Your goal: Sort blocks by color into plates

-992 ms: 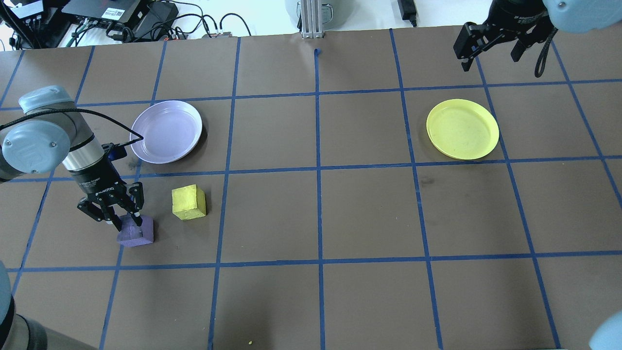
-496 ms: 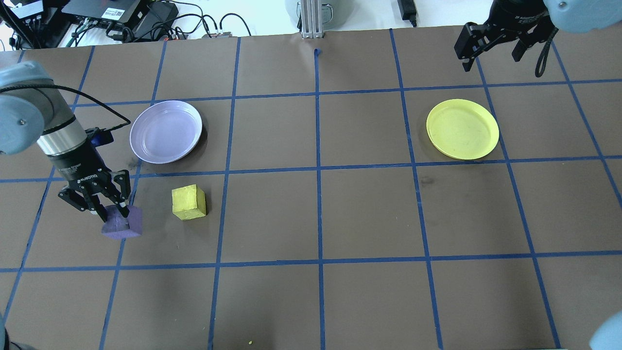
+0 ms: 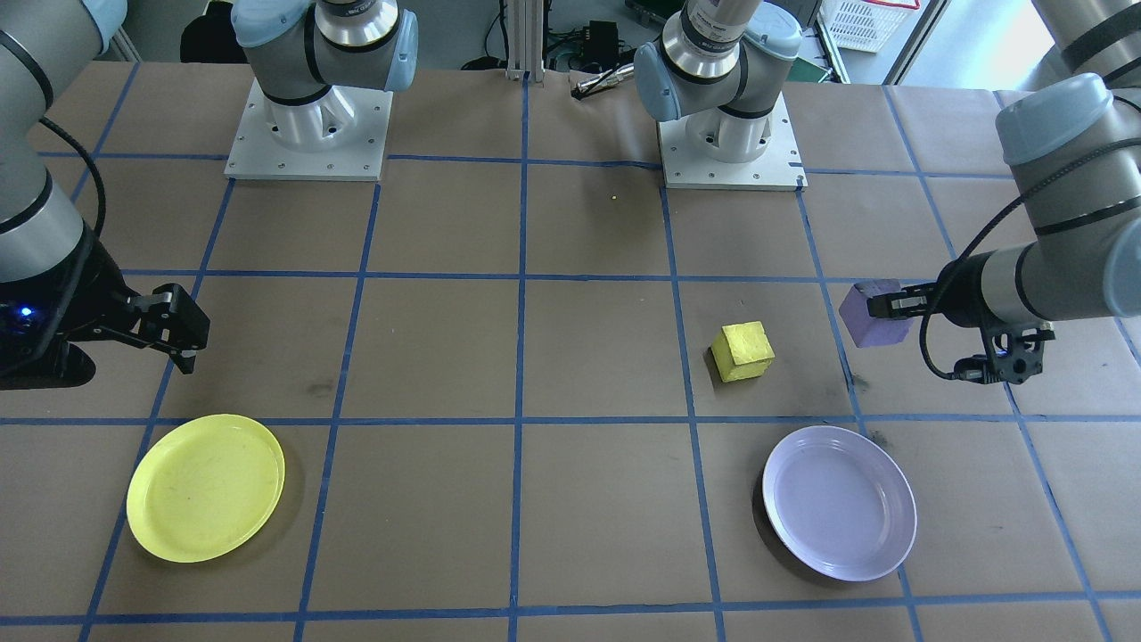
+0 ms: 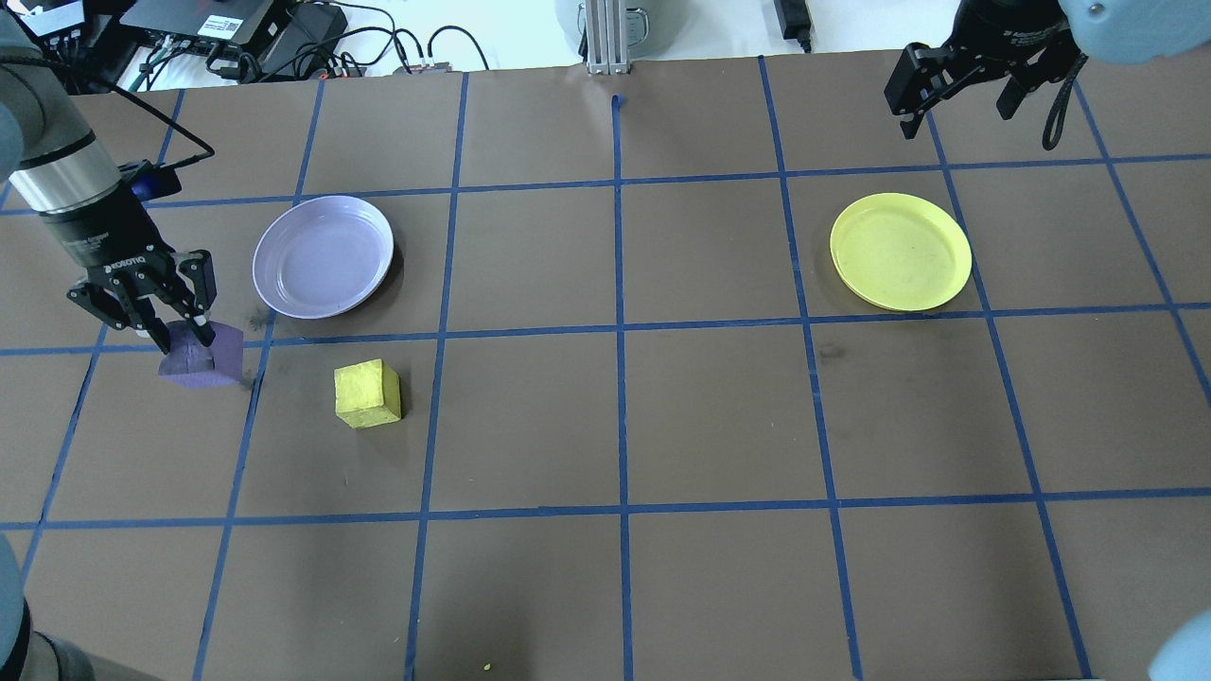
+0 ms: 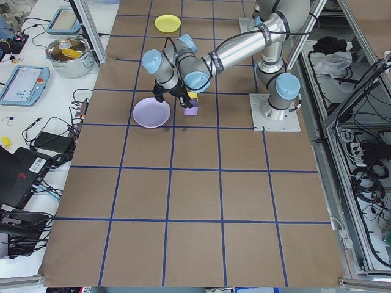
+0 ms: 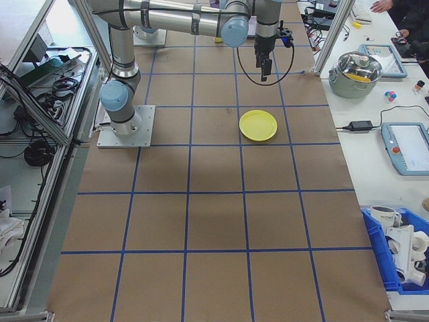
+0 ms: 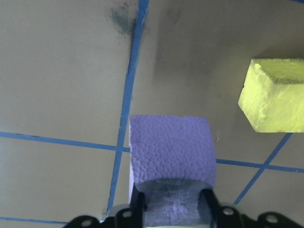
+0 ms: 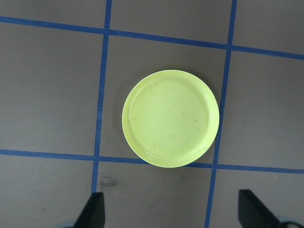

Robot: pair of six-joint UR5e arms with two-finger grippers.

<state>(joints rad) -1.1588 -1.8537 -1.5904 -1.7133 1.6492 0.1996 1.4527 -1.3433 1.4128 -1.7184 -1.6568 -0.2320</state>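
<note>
My left gripper (image 4: 172, 328) is shut on the purple block (image 4: 201, 357), which it holds lifted off the table (image 7: 172, 164) (image 3: 872, 312). The lavender plate (image 4: 324, 255) (image 3: 839, 502) lies empty a short way off, beyond and to the right of the held block in the overhead view. On the table in front of that plate rests the yellow block (image 4: 367, 393) (image 3: 742, 351) (image 7: 274, 95). Far across the table lies the yellow plate (image 4: 900, 251) (image 8: 171, 118) (image 3: 206, 487), also empty. High above the far edge hangs my right gripper (image 4: 956, 87), open and holding nothing.
Brown paper with a blue tape grid covers the table (image 4: 624, 416). Cables and electronics (image 4: 236, 38) crowd the space past its far edge. A metal post (image 4: 602, 38) stands at the far middle. The two arm bases (image 3: 307, 125) sit at the robot's side.
My left gripper has lifted the purple block and carried it left and toward the far side, nearer the lavender plate. The right arm has stayed put.
</note>
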